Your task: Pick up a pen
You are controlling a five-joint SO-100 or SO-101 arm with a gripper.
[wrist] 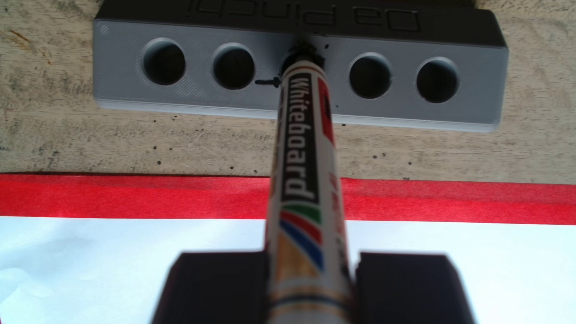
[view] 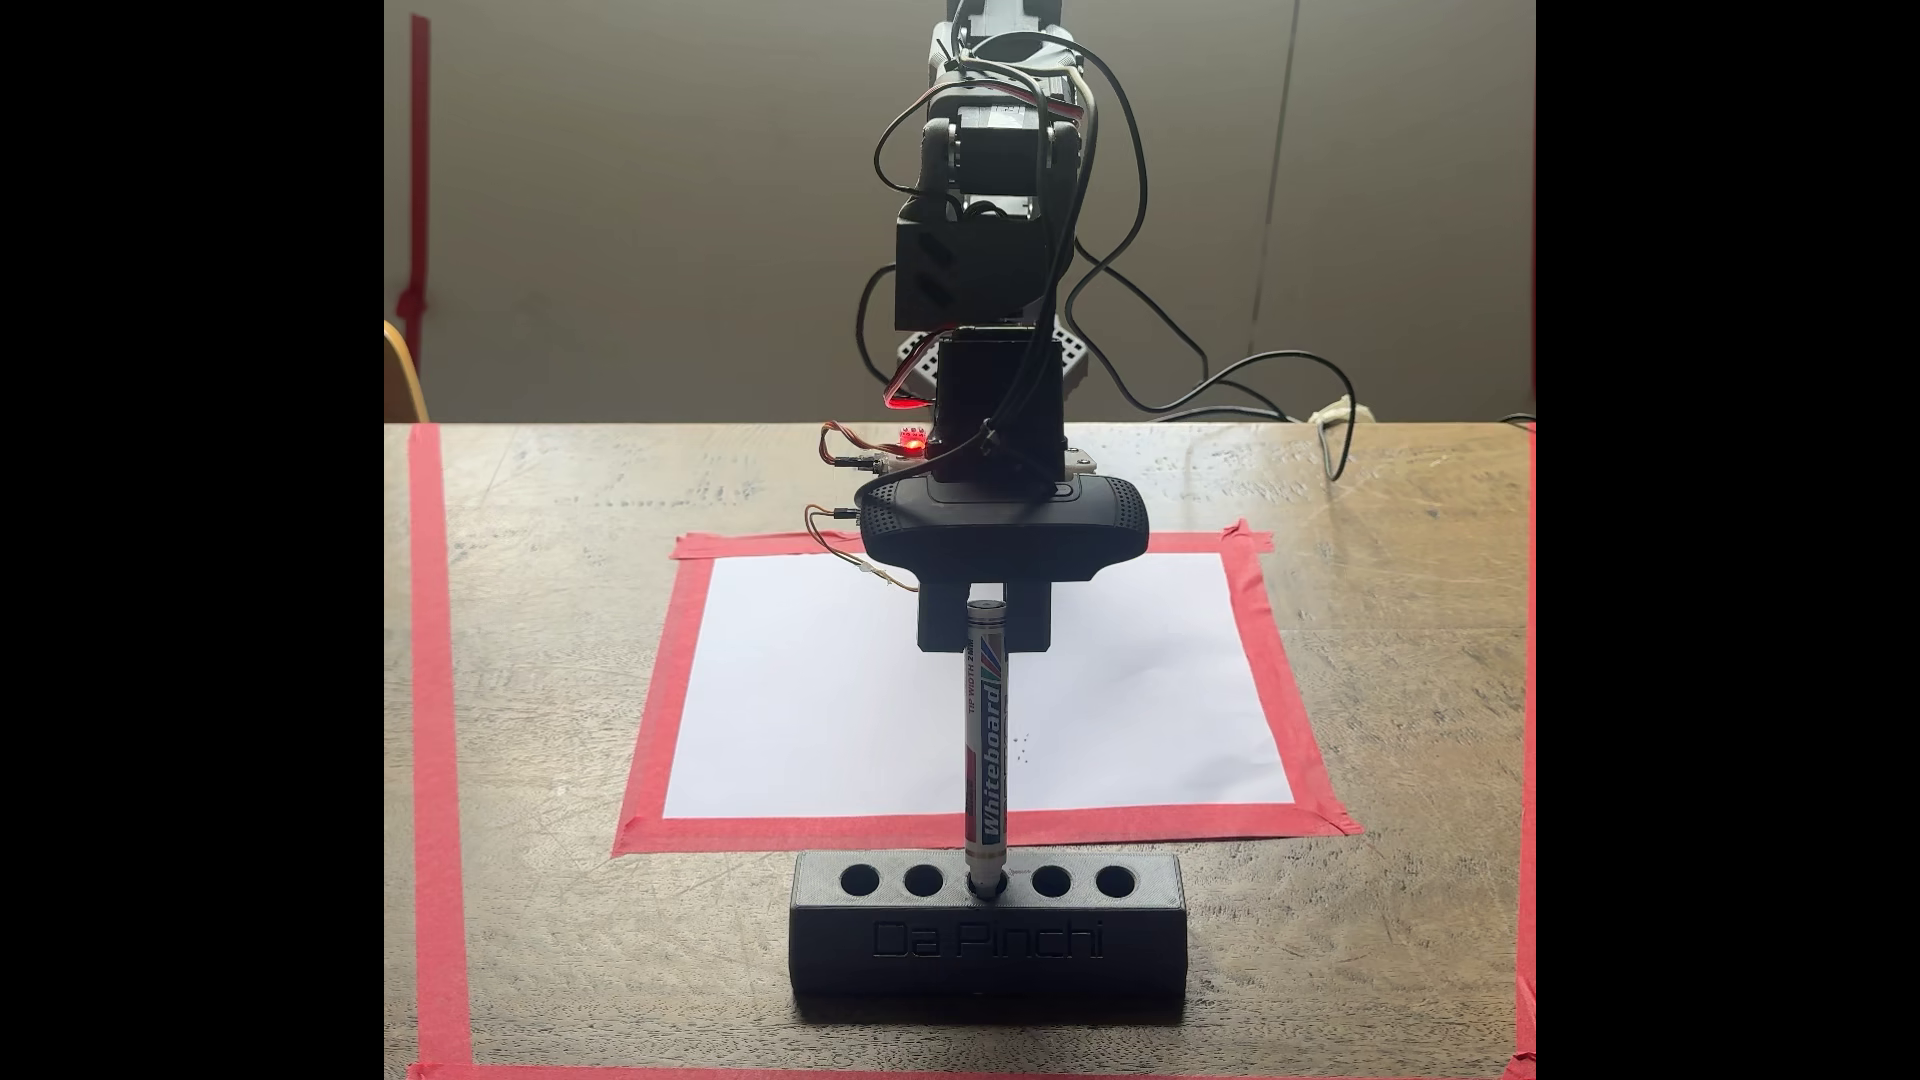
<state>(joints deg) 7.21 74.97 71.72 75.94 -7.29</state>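
Claw (wrist: pixel 311 280) closed on pen (wrist: pixel 299 174), one dark finger (wrist: pixel 215 286) on each side of the barrel near its upper end. In fixed view, claw (view: pixel 985 623) grips pen (view: pixel 985 748) just below its top. Pen upright, nearly vertical, lower end sitting in the middle hole of the holder (view: pixel 987 940). "Whiteboard" printed lengthwise on barrel; red, blue and green stripes below the lettering in wrist view. Tip hidden inside the hole; depth not readable.

Holder (wrist: pixel 467 115): dark block, five holes in a row, other four holes without pens, raised lettering "Da Pinchi" on the near face in fixed view. Small dark ink marks around the middle hole in wrist view. Stands on wooden bench (view: pixel 582 935), near edge, just in front of the paper.

White paper (view: pixel 810 706) flat on bench behind holder, bordered on all sides with red tape (view: pixel 665 706). A few tiny dark dots on paper right of the pen in fixed view. Wider red tape line (view: pixel 442 727) along bench left side. Black camera (view: pixel 1003 519) mounted across the wrist, above the claw; cables looping behind the arm.
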